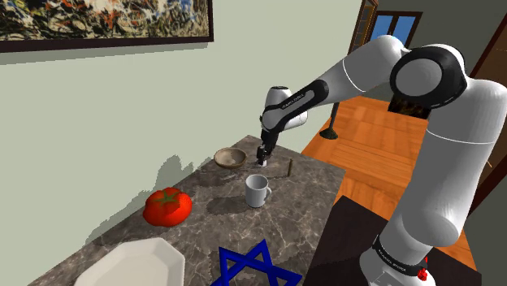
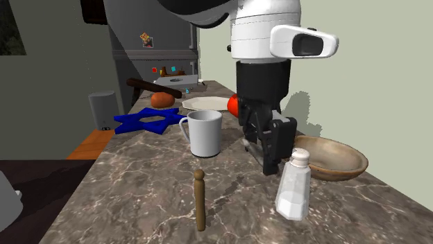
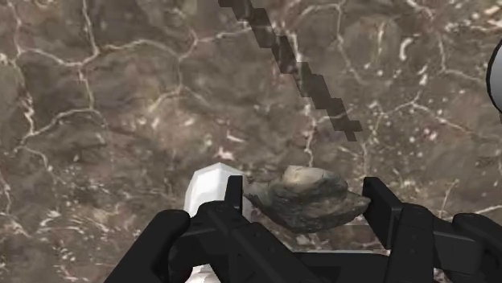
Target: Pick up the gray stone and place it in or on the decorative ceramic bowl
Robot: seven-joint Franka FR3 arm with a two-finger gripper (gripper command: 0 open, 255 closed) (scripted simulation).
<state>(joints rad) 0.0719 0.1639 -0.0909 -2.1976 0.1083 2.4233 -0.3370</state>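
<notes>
A rough gray stone (image 3: 306, 199) sits between my two black fingers, which clasp it on both sides. My gripper (image 3: 306, 197) is shut on it just above the marble tabletop (image 3: 121, 96). In the shoulder view the gripper (image 1: 262, 156) hangs right beside the shallow tan bowl (image 1: 230, 157), toward that view's right. In the second exterior view the gripper (image 2: 274, 163) is to the left of the bowl (image 2: 333, 158), and the fingers hide the stone.
A white shaker (image 2: 294, 184) stands close in front of the gripper, a thin wooden peg (image 2: 200, 201) to its left. A white mug (image 2: 203, 133), a tomato (image 1: 167, 206), a blue star (image 1: 256, 268) and a white plate (image 1: 134, 264) share the counter.
</notes>
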